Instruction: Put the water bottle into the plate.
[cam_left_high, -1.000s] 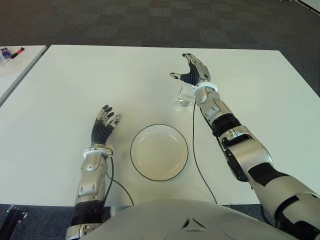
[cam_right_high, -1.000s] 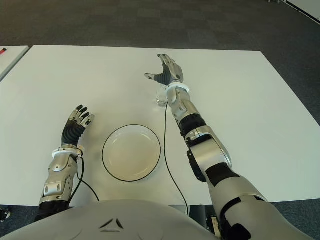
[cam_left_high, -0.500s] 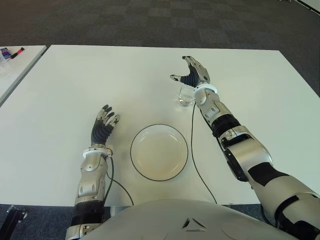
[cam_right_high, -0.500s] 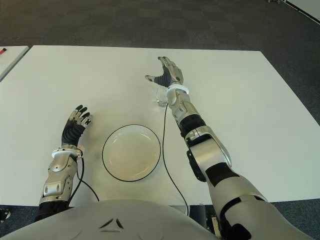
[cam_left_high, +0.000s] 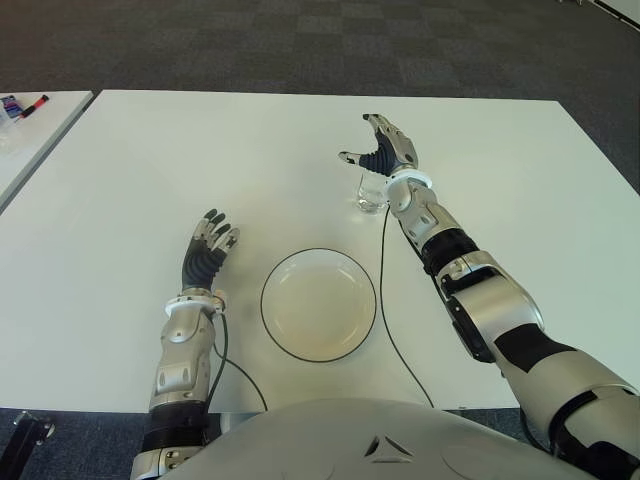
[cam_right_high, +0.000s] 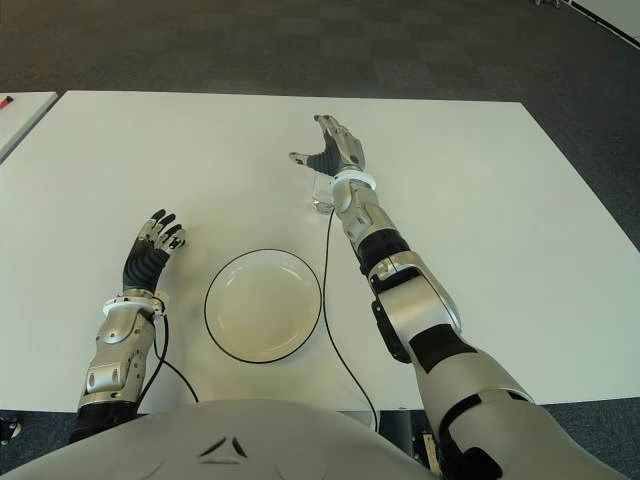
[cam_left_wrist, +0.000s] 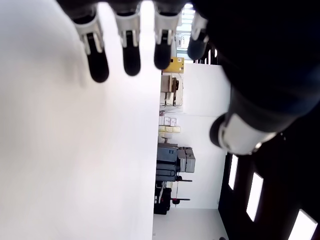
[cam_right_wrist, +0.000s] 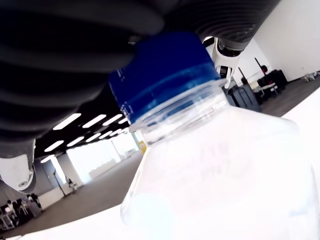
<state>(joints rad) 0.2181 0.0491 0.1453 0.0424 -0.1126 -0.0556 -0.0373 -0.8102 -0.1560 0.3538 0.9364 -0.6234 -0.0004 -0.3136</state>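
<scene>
A clear water bottle (cam_left_high: 371, 192) with a blue cap (cam_right_wrist: 165, 65) stands upright on the white table (cam_left_high: 120, 180), beyond the plate and to its right. My right hand (cam_left_high: 382, 148) hovers over the bottle's top, palm close above the cap, fingers spread and not wrapped around it. The wrist and hand hide most of the bottle in the eye views. The white plate (cam_left_high: 318, 304) with a dark rim lies empty near the table's front edge. My left hand (cam_left_high: 208, 250) shows to the left of the plate, fingers relaxed, holding nothing.
A thin black cable (cam_left_high: 385, 300) runs from my right arm across the table beside the plate's right rim. Another cable (cam_left_high: 235, 365) trails from my left wrist. A second table (cam_left_high: 30, 130) with markers stands at the far left.
My right hand has stayed nearly still over the bottle. The bottle, the plate and the left hand have not moved.
</scene>
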